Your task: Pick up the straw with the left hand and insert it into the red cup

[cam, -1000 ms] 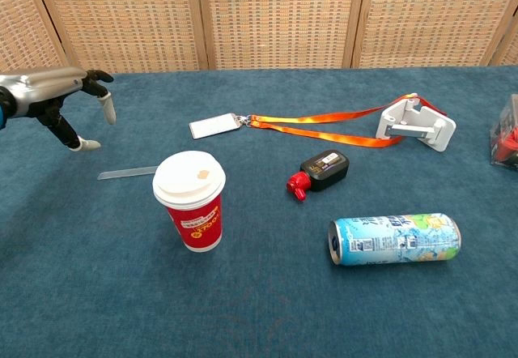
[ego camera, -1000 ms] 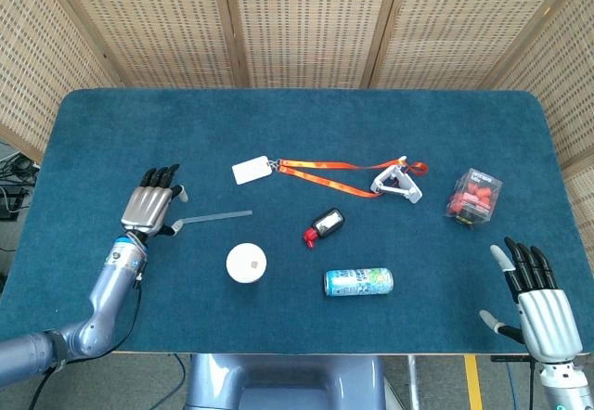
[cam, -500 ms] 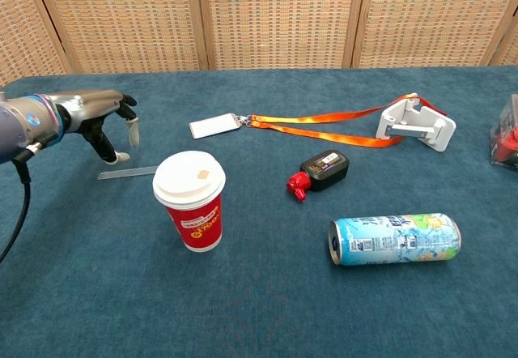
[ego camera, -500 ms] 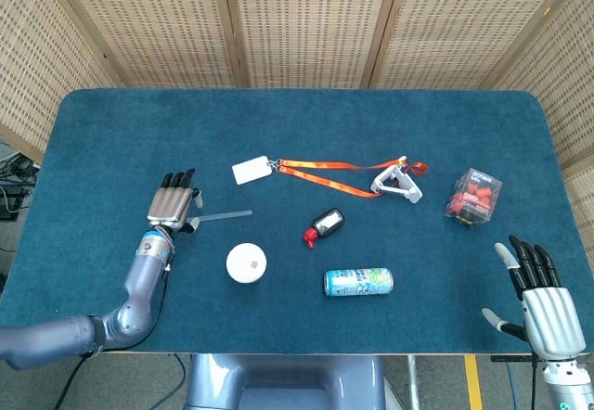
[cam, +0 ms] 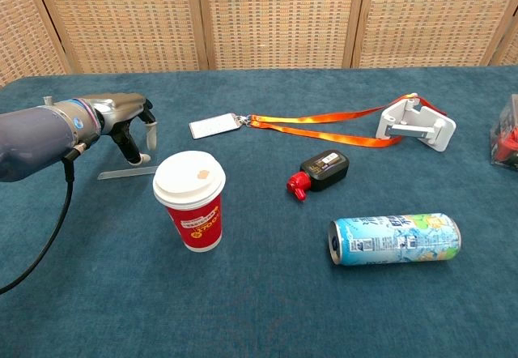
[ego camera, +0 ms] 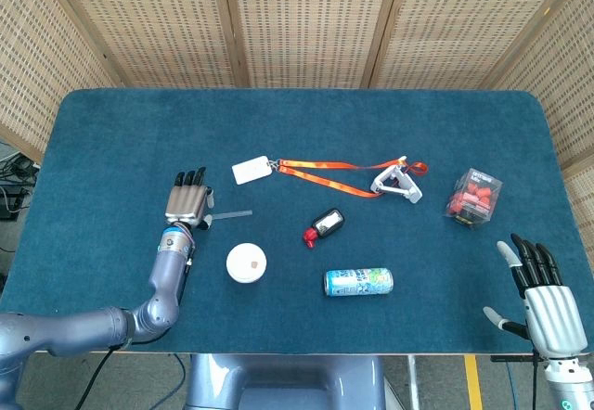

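Note:
A clear straw (ego camera: 231, 214) lies flat on the blue table, left of centre; in the chest view the straw (cam: 117, 173) shows partly behind the cup. My left hand (ego camera: 187, 205) hovers palm down right over the straw's left part, fingers apart, thumb tip low near the straw; the left hand (cam: 125, 119) holds nothing. The red cup (cam: 192, 201) with a white lid (ego camera: 246, 263) stands upright just in front and to the right of the straw. My right hand (ego camera: 541, 294) is open at the table's near right edge, far from both.
A white badge (ego camera: 251, 170) on an orange lanyard (ego camera: 336, 172), a white clip (ego camera: 397, 184), a small black and red bottle (ego camera: 324, 224), a lying drink can (ego camera: 358, 282) and a clear box of red pieces (ego camera: 473, 198) are spread over the table's middle and right.
My left hand has moved to the right, from left of the straw's end to directly over the straw. The straw, the cup and the right hand have stayed put.

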Controlling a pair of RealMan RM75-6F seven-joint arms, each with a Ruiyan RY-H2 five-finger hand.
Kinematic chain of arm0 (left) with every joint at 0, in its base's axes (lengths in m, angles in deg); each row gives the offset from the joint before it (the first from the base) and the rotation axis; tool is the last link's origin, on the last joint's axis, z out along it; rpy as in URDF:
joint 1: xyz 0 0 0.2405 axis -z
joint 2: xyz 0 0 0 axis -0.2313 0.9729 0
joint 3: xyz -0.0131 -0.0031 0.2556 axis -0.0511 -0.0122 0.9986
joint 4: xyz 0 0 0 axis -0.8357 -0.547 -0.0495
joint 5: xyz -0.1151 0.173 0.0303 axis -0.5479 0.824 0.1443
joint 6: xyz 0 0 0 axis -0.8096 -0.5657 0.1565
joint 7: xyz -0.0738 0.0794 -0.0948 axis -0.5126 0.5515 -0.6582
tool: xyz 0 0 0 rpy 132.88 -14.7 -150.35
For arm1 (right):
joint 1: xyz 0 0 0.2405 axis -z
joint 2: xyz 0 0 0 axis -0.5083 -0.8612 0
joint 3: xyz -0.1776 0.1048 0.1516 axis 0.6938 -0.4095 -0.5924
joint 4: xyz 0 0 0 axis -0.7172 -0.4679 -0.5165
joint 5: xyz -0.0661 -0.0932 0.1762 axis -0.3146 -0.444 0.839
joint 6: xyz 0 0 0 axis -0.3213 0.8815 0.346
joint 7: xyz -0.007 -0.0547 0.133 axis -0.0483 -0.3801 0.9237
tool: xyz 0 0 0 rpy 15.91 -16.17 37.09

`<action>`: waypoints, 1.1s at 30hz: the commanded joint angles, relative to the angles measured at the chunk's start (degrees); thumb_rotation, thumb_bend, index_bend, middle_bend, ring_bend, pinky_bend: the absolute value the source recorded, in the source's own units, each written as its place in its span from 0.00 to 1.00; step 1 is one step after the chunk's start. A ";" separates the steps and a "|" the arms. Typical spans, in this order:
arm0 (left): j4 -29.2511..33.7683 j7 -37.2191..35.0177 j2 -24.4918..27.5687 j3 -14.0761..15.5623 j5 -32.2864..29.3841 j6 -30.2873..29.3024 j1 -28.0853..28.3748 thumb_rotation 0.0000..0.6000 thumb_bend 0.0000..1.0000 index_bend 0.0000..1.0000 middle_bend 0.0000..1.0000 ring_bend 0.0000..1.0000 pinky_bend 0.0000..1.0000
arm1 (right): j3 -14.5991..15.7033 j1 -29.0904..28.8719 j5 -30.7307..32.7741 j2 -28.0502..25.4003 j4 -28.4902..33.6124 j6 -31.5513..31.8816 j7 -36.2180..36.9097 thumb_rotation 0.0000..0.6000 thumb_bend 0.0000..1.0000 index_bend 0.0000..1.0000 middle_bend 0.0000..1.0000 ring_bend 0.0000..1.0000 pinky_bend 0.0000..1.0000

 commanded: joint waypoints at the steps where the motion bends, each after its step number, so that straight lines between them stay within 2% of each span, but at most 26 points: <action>1: -0.64 0.33 -0.56 -0.19 -0.82 0.20 0.56 1.00 0.36 0.51 0.00 0.00 0.00 | -0.06 -0.01 0.09 -0.02 -0.06 0.02 0.19 1.00 0.05 0.06 0.00 0.00 0.00; 11: -4.35 1.90 -3.03 -0.12 -3.11 1.30 2.47 1.00 0.36 0.51 0.00 0.00 0.00 | -0.50 -0.15 0.39 0.16 -0.76 0.37 1.80 1.00 0.05 0.07 0.00 0.00 0.00; 33: -9.36 4.76 -7.72 0.50 -3.79 0.87 4.42 1.00 0.37 0.54 0.00 0.00 0.00 | -0.62 0.09 0.04 -0.52 -0.31 1.48 2.86 1.00 0.05 0.09 0.00 0.00 0.00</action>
